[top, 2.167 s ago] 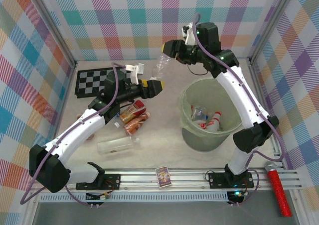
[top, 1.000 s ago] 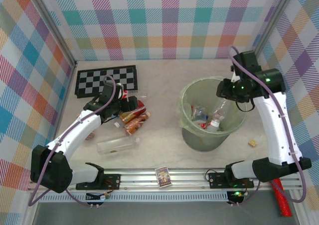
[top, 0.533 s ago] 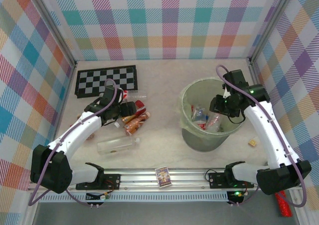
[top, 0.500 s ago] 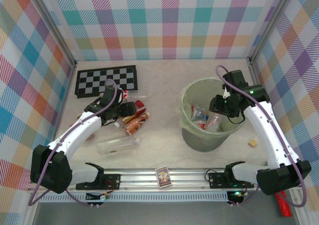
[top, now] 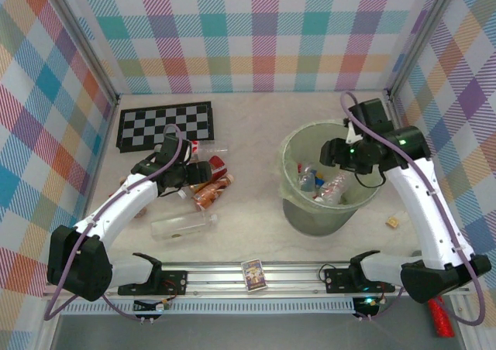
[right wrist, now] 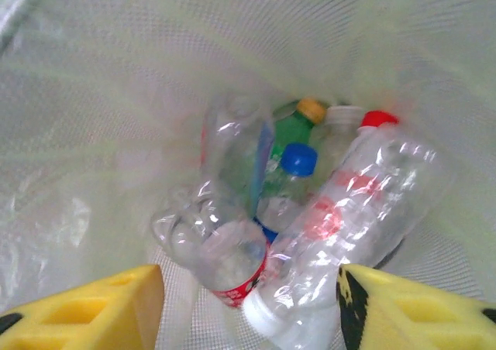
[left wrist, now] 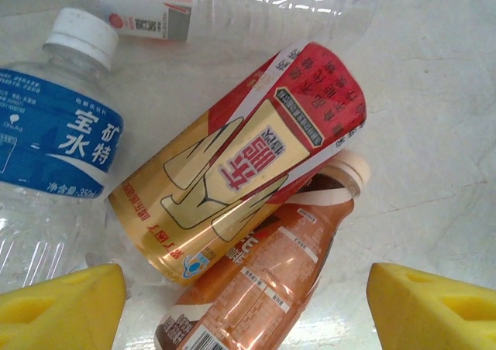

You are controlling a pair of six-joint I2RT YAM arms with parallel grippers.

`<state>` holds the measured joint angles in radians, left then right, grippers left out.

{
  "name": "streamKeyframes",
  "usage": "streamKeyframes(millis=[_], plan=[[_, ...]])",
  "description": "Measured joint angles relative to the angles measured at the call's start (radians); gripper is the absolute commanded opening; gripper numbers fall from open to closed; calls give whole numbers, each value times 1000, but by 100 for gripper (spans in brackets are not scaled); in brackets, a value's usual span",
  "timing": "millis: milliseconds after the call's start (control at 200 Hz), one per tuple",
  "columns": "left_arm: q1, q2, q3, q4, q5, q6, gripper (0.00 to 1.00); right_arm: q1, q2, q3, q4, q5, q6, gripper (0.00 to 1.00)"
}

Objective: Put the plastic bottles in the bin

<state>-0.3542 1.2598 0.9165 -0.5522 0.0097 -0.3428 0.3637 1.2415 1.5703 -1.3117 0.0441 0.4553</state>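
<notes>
Top view: my left gripper (top: 191, 173) sits low over the bottle pile (top: 211, 187). The right gripper (top: 332, 153) hangs above the bin (top: 294, 211), so drops land inside.
Left wrist: fingers spread wide, straddling the gold-red bottle (left wrist: 240, 164) and brown bottle (left wrist: 260, 288). Looks like I'm lining up a grab.
Right wrist: pads apart, holding nothing. The clear bottles (right wrist: 349, 203) are lying at the bin's bottom.

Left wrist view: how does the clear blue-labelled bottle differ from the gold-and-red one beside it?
The clear plastic bottle with the blue label shows a see-through body and white cap; the gold-and-red wrapped bottle is opaque. The blue-labelled one lies on the table; the gold-and-red one seems to rest across an orange-brown bottle. Both lie on their sides, outside the green bin.
</notes>
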Motion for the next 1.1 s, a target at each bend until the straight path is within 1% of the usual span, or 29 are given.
streamKeyframes(millis=[100, 320, 430, 605, 675, 780, 870, 1000, 1100], plan=[[-5, 0, 0, -9, 0, 0, 79, 21, 30, -72, 26, -15, 10, 50], [-25, -1, 0, -51, 12, -1, 78, 21, 66, -280, 121, -40, 42, 46], [-36, -1, 0, -78, 12, -1, 77, 21, 73, -304, 155, -43, 53, 43], [-43, -1, -5, -95, 15, -5, 77, 19, 84, -304, 217, -49, 57, 43], [-45, -1, -11, -104, 16, -8, 77, 16, 87, -305, 225, -55, 57, 44], [-50, -3, -11, -126, 15, -9, 77, 16, 84, -293, 216, -56, 56, 49], [-61, -16, -11, -159, 15, -17, 78, 14, 74, -235, 189, -53, 52, 54], [-78, -55, -11, -219, 4, -35, 78, 0, 13, -140, 175, -44, 44, 58], [-93, -83, -8, -273, -10, -47, 82, -13, -29, -104, 167, -41, 33, 62]])
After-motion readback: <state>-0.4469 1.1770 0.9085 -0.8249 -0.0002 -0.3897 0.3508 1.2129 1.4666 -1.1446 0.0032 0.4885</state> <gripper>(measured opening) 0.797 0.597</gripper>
